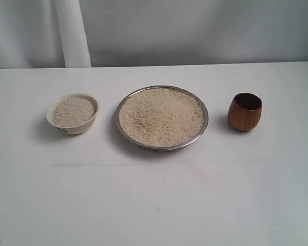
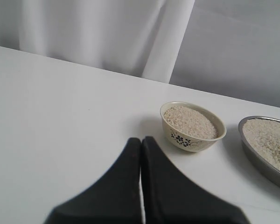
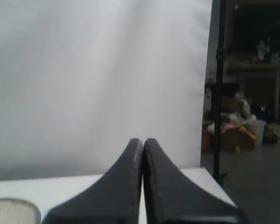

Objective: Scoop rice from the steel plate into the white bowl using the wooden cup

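A steel plate (image 1: 162, 145) heaped with rice (image 1: 161, 116) sits mid-table. Left of it stands the white bowl (image 1: 72, 127), holding rice (image 1: 73, 111) of its own. The wooden cup (image 1: 245, 111) stands upright and empty to the plate's right. Neither arm shows in the exterior view. The left wrist view has my left gripper (image 2: 141, 140) shut and empty, short of the white bowl (image 2: 192, 139), with the steel plate (image 2: 261, 161) beyond it. My right gripper (image 3: 143, 141) is shut and empty too, facing the backdrop, with a bit of rice (image 3: 11, 212) at the frame's corner.
A white curtain (image 1: 72, 31) hangs behind the table's far edge. The right table edge (image 3: 219, 189) drops off beside a black pole (image 3: 218, 88) with room clutter behind. A faint pink stain (image 1: 200, 174) marks the tabletop in front of the plate.
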